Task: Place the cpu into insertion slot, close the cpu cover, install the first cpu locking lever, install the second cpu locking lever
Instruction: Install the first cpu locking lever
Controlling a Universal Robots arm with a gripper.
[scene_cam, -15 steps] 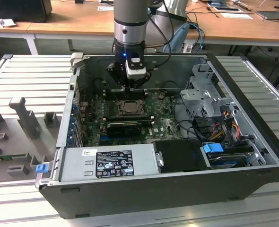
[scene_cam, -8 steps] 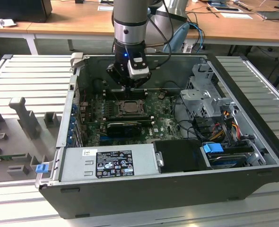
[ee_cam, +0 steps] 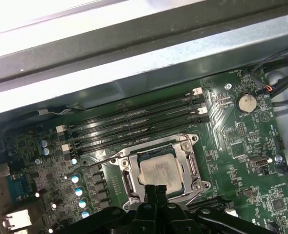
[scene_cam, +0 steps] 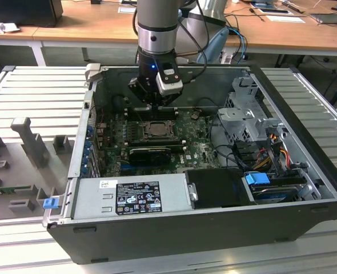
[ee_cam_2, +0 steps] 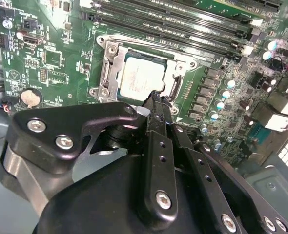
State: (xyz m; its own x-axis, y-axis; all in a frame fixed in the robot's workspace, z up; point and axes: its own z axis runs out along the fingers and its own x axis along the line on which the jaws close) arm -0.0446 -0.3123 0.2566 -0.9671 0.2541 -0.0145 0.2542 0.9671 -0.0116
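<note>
The cpu [ee_cam: 159, 170], a pale silvery square chip, lies flat in the insertion slot [ee_cam_2: 149, 52] on the green board. The cpu cover [ee_cam: 190, 163], a dull-metal frame, lies down around the chip's edges [ee_cam_2: 109, 66]. A thin wire lever [ee_cam: 97, 163] sticks out sideways from one corner of the socket. My gripper [ee_cam: 156, 187] is shut, its two black fingers pressed together with nothing between them. The tips [ee_cam_2: 156, 96] hover above the cpu [ee_cam_2: 138, 80]. In the exterior view my gripper [scene_cam: 154, 105] hangs just above the socket [scene_cam: 156, 129].
Long black RAM slots [ee_cam: 134, 122] run alongside the socket, next to the case's metal wall [ee_cam: 134, 63]. A coin battery [ee_cam: 245, 102] sits on the board. A black card [scene_cam: 151, 153], a power supply [scene_cam: 134, 194], a drive cage [scene_cam: 245, 114] and cables [scene_cam: 265, 154] crowd the case.
</note>
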